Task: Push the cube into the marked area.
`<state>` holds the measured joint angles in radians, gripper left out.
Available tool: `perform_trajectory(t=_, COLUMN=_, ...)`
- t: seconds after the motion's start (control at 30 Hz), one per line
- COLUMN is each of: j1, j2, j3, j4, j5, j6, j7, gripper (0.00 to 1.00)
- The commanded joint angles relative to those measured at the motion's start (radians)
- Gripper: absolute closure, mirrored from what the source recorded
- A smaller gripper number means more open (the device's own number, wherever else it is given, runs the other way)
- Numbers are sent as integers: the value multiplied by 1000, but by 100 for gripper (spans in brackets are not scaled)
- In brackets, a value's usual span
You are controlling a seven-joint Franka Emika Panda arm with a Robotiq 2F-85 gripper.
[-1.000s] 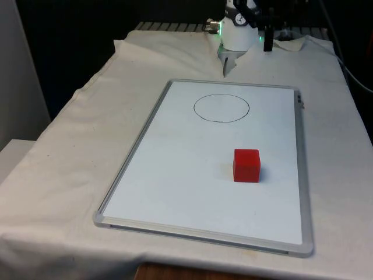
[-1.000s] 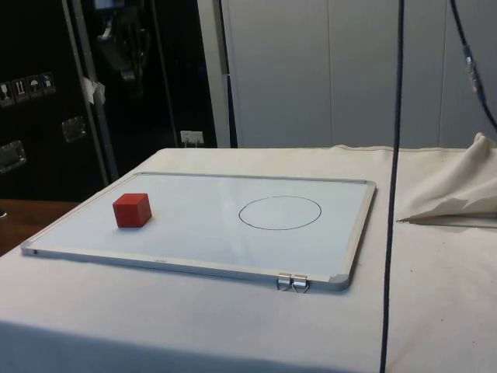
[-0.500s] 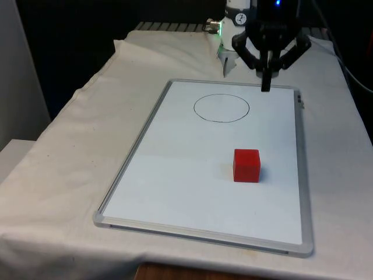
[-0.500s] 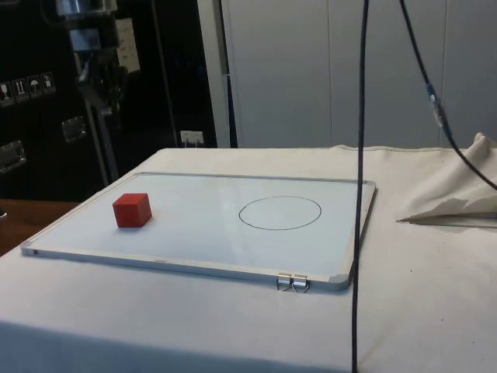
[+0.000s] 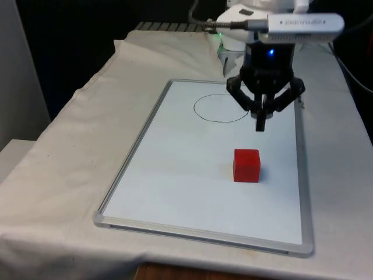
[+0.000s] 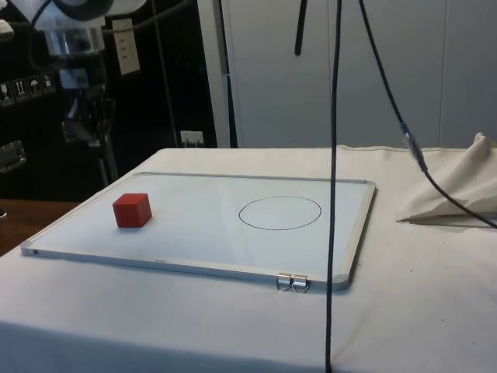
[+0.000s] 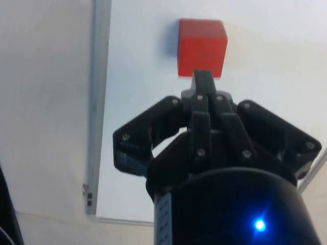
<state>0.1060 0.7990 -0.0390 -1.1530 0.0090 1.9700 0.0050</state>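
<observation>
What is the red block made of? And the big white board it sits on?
The red cube looks like painted wood or plastic: matte, flat faces, sharp edges; hard to say which. The whiteboard looks like glossy coated sheet, faintly reflective, in a grey metal-looking frame.

Three views on one whiteboard

The front view looks down the board from its near short edge toward the far one. The side view sits low beside a long edge, looking across it. The wrist view looks down past the gripper, close above the board. All three share the board and the cube.
</observation>
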Motion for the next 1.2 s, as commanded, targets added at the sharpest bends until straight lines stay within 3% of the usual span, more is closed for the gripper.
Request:
perform_trajectory(t=0.0, j1=-4, j2=31, j3=1, j4=33, j5=3, j6=-3, j7=-3, gripper=100)
perform_trajectory(t=0.07, j1=-7, j2=71, j3=2, j4=71, j5=4, j6=2, j7=-5, gripper=100)
perform_trajectory(t=0.1, j1=-3, j2=51, j3=0, j4=49, j5=1, j6=6, j7=-1, gripper=100)
perform_trajectory(t=0.23, j1=-9, j2=127, j3=3, j4=125, j5=6, j6=9, j7=-5, gripper=100)
perform_trajectory(t=0.33, j1=-11, j2=158, j3=3, j4=152, j5=6, j6=16, j7=-8, gripper=100)
perform_trajectory(t=0.37, j1=-6, j2=143, j3=0, j4=133, j5=2, j6=21, j7=-4, gripper=100)
perform_trajectory(t=0.4, j1=-11, j2=167, j3=4, j4=160, j5=6, j6=17, j7=-10, gripper=100)
perform_trajectory(t=0.57, j1=-12, j2=215, j3=4, j4=187, j5=6, j6=36, j7=-20, gripper=100)
perform_trajectory(t=0.87, j1=-9, j2=238, j3=3, j4=179, j5=3, j6=37, j7=-22, gripper=100)
perform_trajectory(t=1.03, j1=-1, j2=229, j3=7, j4=136, j5=4, j6=35, j7=-24, gripper=100)
perform_trajectory(t=1.17, j1=2, j2=235, j3=5, j4=140, j5=3, j6=19, j7=-22, gripper=100)
